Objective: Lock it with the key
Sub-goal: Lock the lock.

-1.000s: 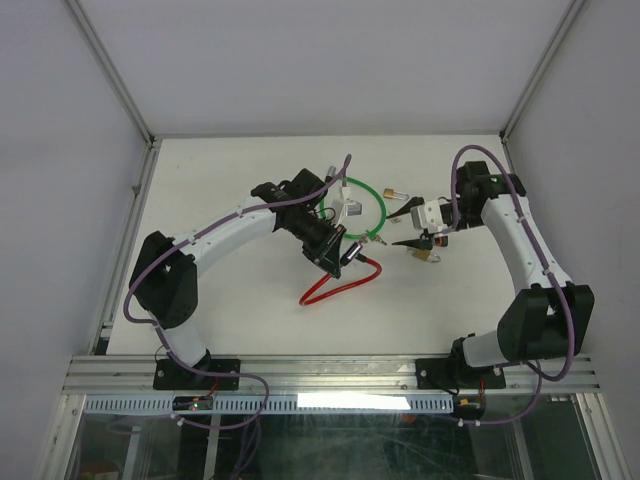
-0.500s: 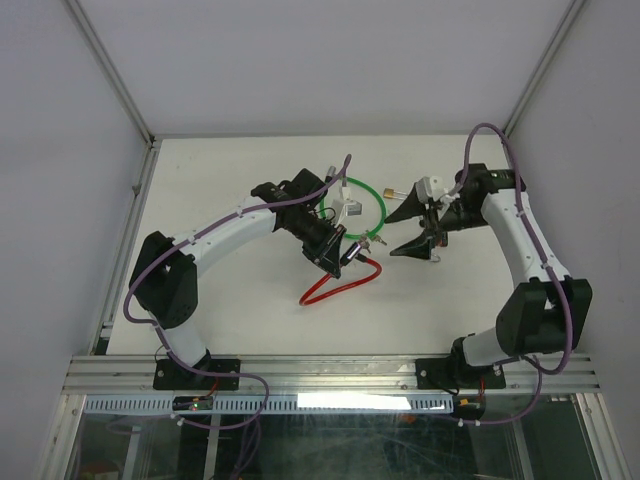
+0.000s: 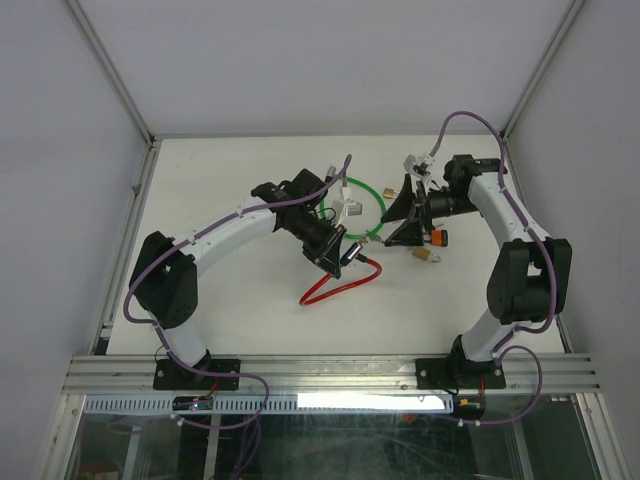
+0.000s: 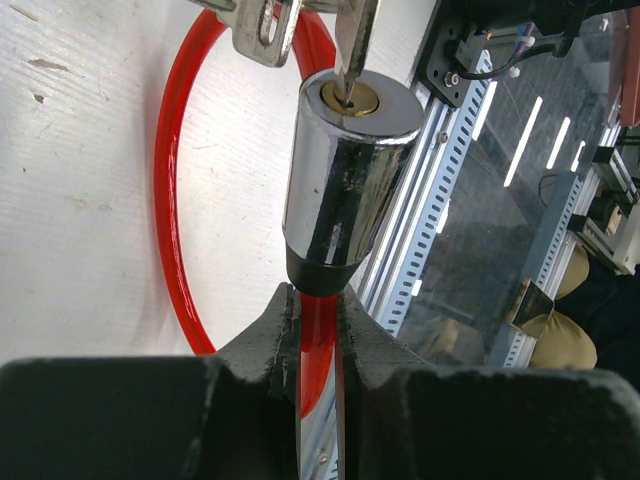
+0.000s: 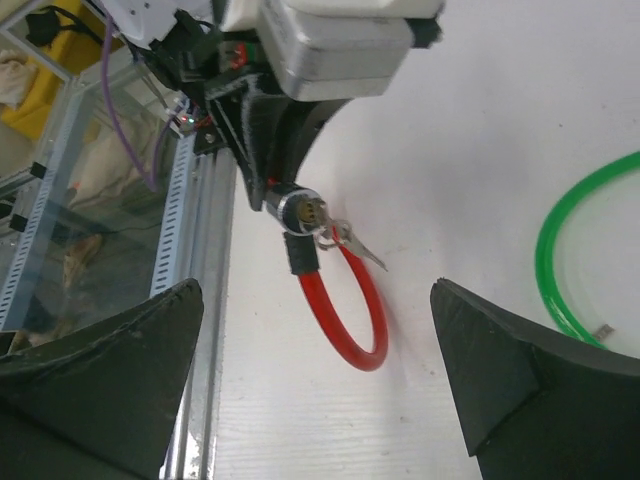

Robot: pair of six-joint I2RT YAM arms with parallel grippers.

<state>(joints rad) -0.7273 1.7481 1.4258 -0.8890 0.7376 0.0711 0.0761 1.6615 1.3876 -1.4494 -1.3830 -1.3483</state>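
White counter (image 3: 230, 300) carries the work. Left end effector (image 4: 318, 335) is pinched narrow on the red cable (image 4: 178, 200) just below the chrome lock cylinder (image 4: 340, 170), whose long axis runs away from that wrist toward the right arm. The key (image 4: 354, 45) sits in the cylinder's end face, apparently fully home. Right end effector (image 3: 395, 222), the nearer to the key, hovers spread wide, facing the cylinder's keyed end and clear of it, arm bent inward.
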